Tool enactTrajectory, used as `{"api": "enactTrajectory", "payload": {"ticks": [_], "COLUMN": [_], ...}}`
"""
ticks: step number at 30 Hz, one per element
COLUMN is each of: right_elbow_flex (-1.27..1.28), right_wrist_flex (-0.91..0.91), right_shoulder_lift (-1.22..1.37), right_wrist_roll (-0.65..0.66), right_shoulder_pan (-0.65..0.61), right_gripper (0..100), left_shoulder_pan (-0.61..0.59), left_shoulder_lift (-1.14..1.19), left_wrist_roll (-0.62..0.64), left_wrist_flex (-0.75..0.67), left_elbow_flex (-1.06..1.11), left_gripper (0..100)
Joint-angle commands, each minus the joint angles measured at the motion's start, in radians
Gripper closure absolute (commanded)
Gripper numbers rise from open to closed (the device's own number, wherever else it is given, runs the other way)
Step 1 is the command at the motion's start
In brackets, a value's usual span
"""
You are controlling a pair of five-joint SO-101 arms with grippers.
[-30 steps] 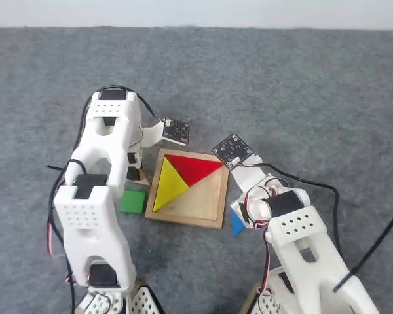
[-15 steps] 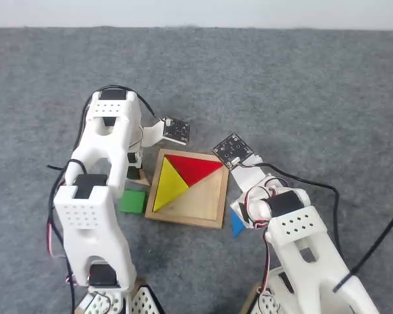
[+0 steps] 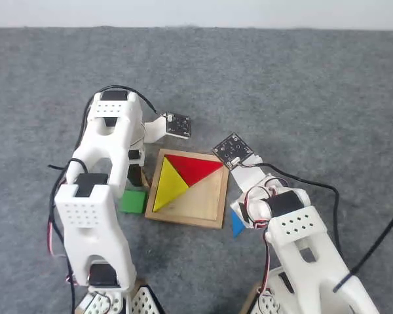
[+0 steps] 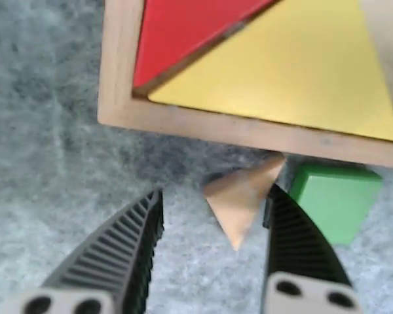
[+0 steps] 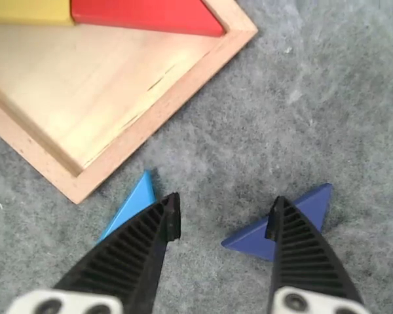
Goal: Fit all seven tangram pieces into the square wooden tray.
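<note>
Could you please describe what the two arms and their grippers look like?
The left arm and right arm are white moulded plastic with perforated housings and black motors at the joints. Black cables run along them. The left gripper and right gripper have black, ribbed, tapering fingers.

left claw [image 4: 215, 196]: jaws spread, pointing down | right claw [image 5: 224, 203]: jaws spread, pointing down

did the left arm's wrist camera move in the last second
Yes, slightly. In the high view the left arm's wrist camera has shifted away from the wooden tray, toward the table's far edge.
</note>
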Motion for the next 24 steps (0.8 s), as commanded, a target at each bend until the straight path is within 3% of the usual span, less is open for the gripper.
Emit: {"api": "enactTrajectory", "payload": {"ticks": [1, 14, 20, 24], "right_elbow_flex": [-0.006, -0.005, -0.005, -0.005], "right_wrist_flex": [-0.008, -0.008, -0.008, -0.008], "right_shoulder_lift": [0.004, 0.004, 0.004, 0.004], "right_wrist_roll": [0.014, 0.014, 0.014, 0.014], "right_shoulder_pan": [0.015, 0.016, 0.016, 0.016], "right_gripper": [77.5, 77.5, 77.5, 77.5], "left_shoulder_pan": [0.005, -0.018, -0.061, -0.072], "left_shoulder_lift": [-0.003, -0.008, -0.015, -0.012], "left_wrist_roll": [0.012, 0.041, 0.17, 0.172], "left_wrist_flex": [-0.003, -0.012, -0.275, -0.304], "left_elbow_flex": [-0.018, 0.013, 0.013, 0.015], "left_gripper": [76, 76, 76, 76]}}
